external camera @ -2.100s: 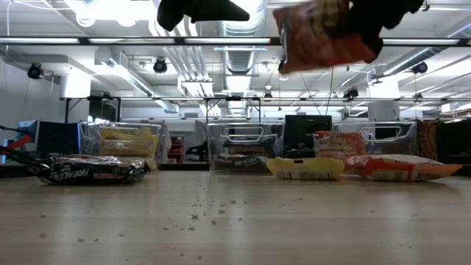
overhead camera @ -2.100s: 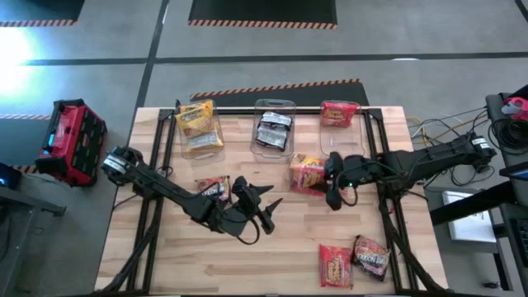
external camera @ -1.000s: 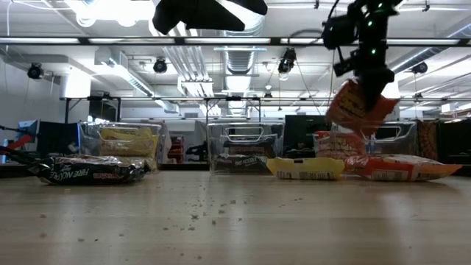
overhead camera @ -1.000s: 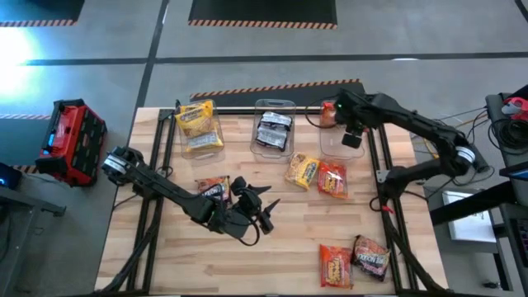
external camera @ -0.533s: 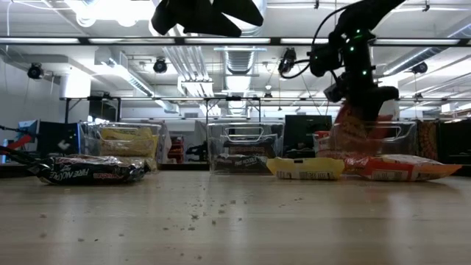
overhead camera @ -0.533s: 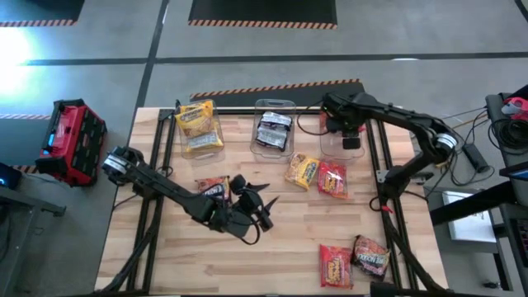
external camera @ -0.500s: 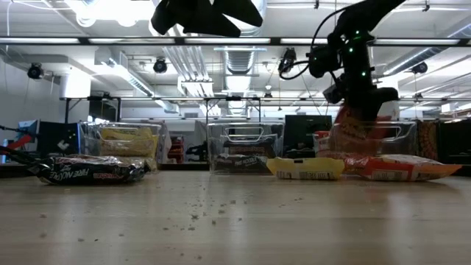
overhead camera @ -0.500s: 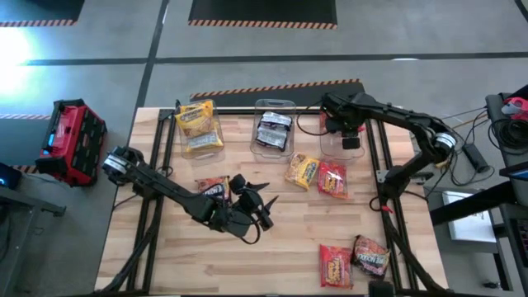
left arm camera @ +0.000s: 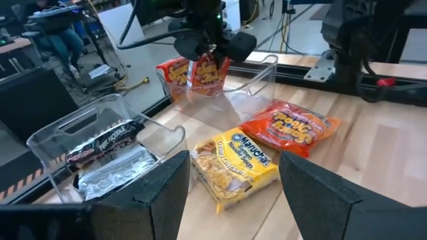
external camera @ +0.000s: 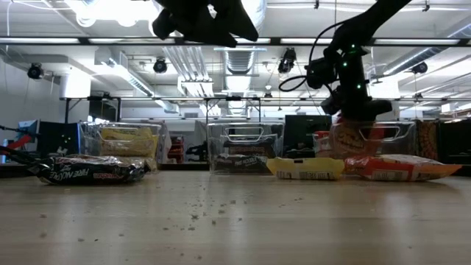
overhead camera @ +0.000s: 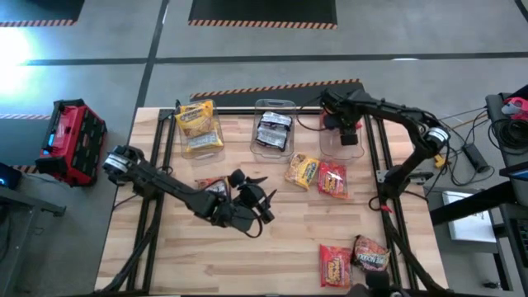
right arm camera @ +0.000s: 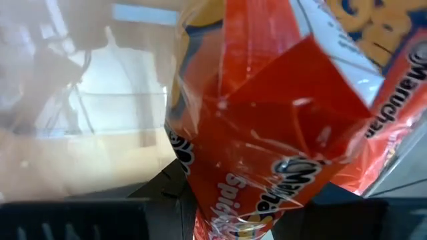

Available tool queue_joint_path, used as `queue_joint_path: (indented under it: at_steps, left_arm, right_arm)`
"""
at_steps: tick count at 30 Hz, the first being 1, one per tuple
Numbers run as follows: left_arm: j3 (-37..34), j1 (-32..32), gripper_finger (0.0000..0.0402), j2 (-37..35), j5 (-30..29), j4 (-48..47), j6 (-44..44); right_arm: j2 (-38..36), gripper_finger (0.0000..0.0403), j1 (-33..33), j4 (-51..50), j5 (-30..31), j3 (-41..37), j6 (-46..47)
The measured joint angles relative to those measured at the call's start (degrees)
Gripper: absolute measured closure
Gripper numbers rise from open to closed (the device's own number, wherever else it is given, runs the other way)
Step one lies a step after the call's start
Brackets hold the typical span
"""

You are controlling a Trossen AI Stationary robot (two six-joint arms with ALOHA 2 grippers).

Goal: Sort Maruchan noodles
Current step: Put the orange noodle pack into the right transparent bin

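I'm lowering the right pincer [overhead camera: 347, 125], clenched on a red packet [left arm camera: 208, 72], into the right-hand bin [left arm camera: 257, 90]; next I release; left pincer [overhead camera: 262, 200] waits open.

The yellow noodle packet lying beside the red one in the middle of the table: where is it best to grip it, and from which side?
Probably from above, pinching a crimped end edge of the yellow packet: it lies flat, touching the red packet.

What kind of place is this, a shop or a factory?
Most likely a robotics lab or workshop: striped hazard tape on a bare floor, exposed ceiling ducts, and a wooden table flanked by robot arms.
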Motion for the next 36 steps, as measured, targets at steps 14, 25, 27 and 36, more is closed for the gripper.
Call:
queue_joint_path:
  at_steps: [14, 25, 27, 36]
  left_arm:
    - [0.00, 1.86, 0.0189, 0.00, 0.08, -0.02, 0.00]
    - [-0.01, 1.86, 0.0189, 0.00, 0.16, -0.48, -0.02]
    - [-0.13, 1.87, 0.0189, 0.00, 0.17, -0.59, -0.01]
    - [-0.28, 1.99, 0.0189, 0.00, 0.13, -0.86, 0.20]
  right_arm:
    - [-0.04, 0.0282, -1.54, 3.06, -0.02, -0.02, 0.38]
    - [-0.02, 0.0282, -1.63, 2.91, -2.67, -0.04, -5.01]
    - [-0.02, 0.0282, -1.63, 2.81, -4.21, -0.04, -5.48]
    - [0.00, 0.0282, -1.63, 0.41, -5.82, -0.04, -6.56]
